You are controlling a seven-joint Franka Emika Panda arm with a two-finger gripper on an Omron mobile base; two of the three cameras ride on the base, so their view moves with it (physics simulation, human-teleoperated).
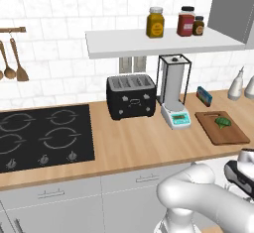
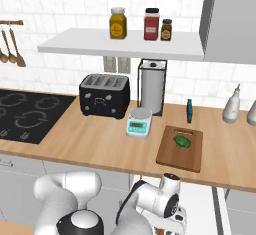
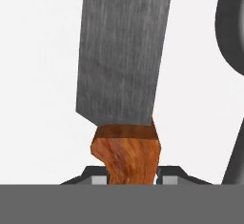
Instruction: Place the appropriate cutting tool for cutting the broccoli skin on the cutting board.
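The gripper [image 3: 131,180] grips a knife [image 3: 125,75] by its wooden handle. The cutting board [image 2: 172,156], centre-right, carries the broccoli [image 2: 183,142]. Next, I judge: lift the knife onto the board.

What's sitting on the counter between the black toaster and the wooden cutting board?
A small kitchen scale stands between the toaster and the cutting board, in front of a paper towel holder. Both base views show it.

Two base views from behind, left and right, sharing the counter [image 1: 134,143], hand view close on a knife [image 3: 125,70]
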